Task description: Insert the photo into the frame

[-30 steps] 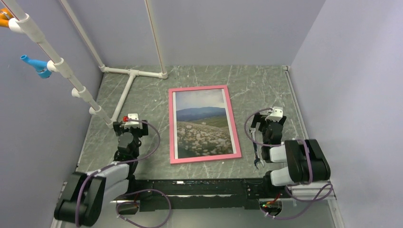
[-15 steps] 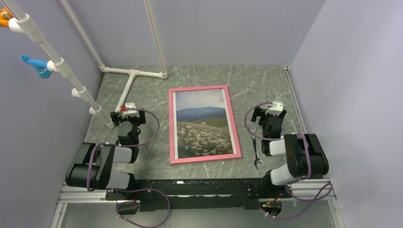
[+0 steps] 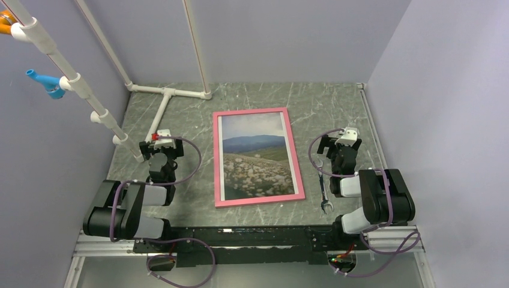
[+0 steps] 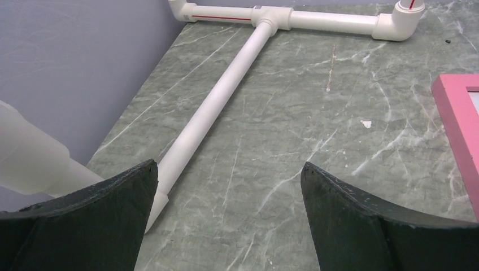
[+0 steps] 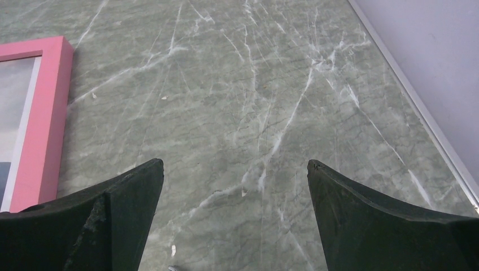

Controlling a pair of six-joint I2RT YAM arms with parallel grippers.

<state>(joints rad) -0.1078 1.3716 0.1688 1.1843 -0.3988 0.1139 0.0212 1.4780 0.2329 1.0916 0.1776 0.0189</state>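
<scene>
White pipe stand (image 3: 157,120) on L side of table (image 3: 336,108). L claw (image 4: 229,165) wide open, holding nothing, low over bare tabletop next to pipe. Centre: pink frame (image 3: 259,200) flat on table, photo (image 3: 258,156) lying inside it, pic side up. Small wrench (image 3: 324,195) just R of frame. R claw (image 5: 234,162) wide open, empty, near frame, not touching.

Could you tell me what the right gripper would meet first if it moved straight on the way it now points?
Probably only the table surface; the open right gripper points past the frame, which lies off to its left.
</scene>
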